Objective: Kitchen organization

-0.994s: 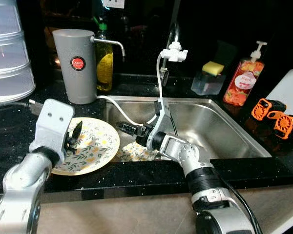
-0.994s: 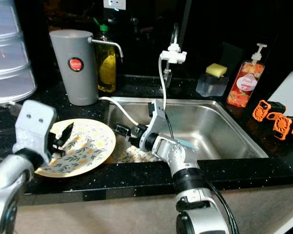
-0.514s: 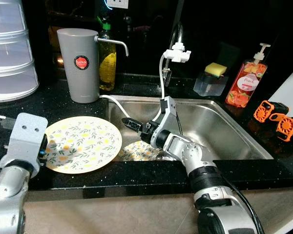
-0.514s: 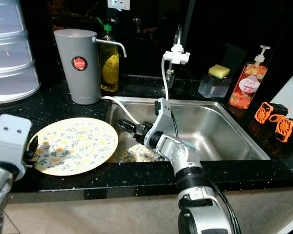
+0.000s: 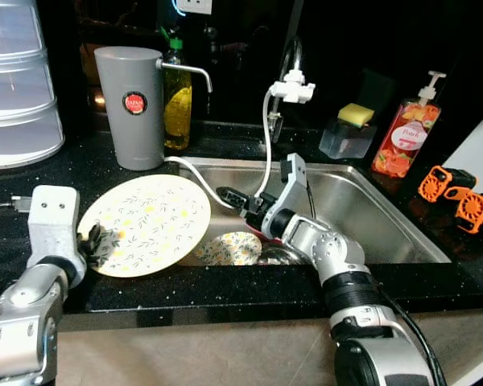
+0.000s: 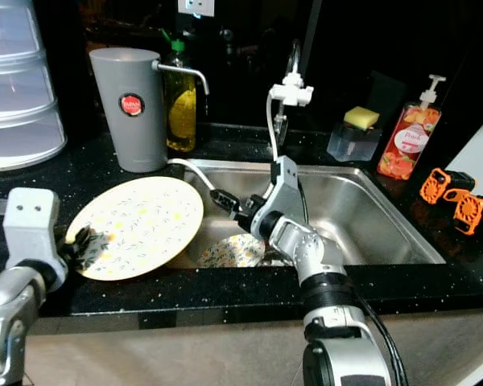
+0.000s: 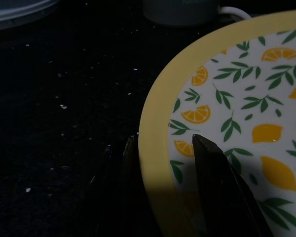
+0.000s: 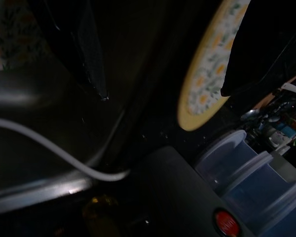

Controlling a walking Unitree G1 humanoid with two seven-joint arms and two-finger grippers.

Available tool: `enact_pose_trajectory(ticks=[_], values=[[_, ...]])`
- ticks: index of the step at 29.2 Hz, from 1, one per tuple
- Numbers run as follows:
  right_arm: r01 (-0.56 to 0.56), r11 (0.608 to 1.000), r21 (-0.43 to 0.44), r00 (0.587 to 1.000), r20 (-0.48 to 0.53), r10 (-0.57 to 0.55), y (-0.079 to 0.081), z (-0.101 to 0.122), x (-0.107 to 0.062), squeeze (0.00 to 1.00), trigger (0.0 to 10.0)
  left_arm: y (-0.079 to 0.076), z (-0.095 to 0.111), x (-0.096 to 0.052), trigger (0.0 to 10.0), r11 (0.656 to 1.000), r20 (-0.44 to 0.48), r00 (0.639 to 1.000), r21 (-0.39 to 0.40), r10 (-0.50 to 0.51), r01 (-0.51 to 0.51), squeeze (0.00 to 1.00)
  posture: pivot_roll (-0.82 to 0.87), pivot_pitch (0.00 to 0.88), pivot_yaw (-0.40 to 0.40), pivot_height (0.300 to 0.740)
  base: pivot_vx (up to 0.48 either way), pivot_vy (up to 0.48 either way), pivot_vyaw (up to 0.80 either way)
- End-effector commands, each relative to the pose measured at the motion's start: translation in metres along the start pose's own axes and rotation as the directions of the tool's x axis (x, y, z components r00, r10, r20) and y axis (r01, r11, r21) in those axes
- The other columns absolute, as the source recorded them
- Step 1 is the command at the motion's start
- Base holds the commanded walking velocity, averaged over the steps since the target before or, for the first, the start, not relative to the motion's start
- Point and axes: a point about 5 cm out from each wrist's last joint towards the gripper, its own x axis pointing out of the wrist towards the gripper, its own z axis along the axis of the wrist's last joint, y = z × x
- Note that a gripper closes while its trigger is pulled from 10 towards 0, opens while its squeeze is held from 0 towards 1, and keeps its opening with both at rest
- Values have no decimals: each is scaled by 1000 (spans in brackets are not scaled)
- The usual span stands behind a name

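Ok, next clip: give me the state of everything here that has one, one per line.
Large plate: tilted up, left edge pinched, right edge over the sink.
Left gripper: shut on large plate rim.
Right gripper: open, holding nothing, above the sink near the plate's right edge.
Small plate: lying in the sink.
Faucet: no water seen running.
Soap bottle: upright.
Grey dispenser: upright.
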Motion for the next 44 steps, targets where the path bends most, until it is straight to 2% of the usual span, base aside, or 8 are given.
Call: enact_pose_trajectory(ticks=[1, 8, 16, 23, 27, 33, 38, 44], values=[[-9, 1000, -11, 1000, 28, 9, 2, 8, -1, 0, 10000, -8, -19, 5, 10000, 1000, -103, 994, -20, -20, 18, 0, 170, 61, -123, 740, 0, 0, 0], [-90, 987, -133, 990, 95, 103, 25, 26, 1, 0, 10000, -9, -20, 6, 10000, 1000, -135, 991, -2, 24, -25, 0, 176, 64, -123, 740, 0, 0, 0], [-206, 903, -376, 978, -96, 183, 50, 4, 1, 0, 10000, -16, -8, 6, 10000, 1000, -97, 995, -7, 10, -11, 0, 172, 68, -123, 740, 0, 0, 0], [-205, 883, -423, 978, -112, 173, 53, -4, 3, 0, 10000, -25, 64, -1, 10000, 999, 288, 957, 39, -31, 21, 0, 171, 65, -118, 740, 0, 0, 0], [-188, 885, -425, 981, -117, 153, 52, -7, 5, 0, 10000, -31, 82, -6, 10000, 998, 374, 926, 54, -53, 36, 0, 172, 63, -116, 740, 0, 0, 0], [-154, 885, -439, 986, -127, 109, 49, -12, 7, 0, 10000, -28, 71, -4, 10000, 999, 282, 958, 13, -48, 47, 0, 172, 63, -115, 740, 0, 0, 0], [-125, 887, -445, 989, -129, 75, 45, -15, 10, 0, 10000, -23, 24, -1, 10000, 984, 58, 998, -176, 6, 4, 0, 180, 66, -122, 740, 0, 0, 0], [-124, 887, -445, 989, -130, 73, 45, -15, 10, 0, 10000, -18, 3, 1, 10000, 971, -47, 998, -230, 50, -59, 0, 183, 65, -128, 740, 0, 0, 0]])
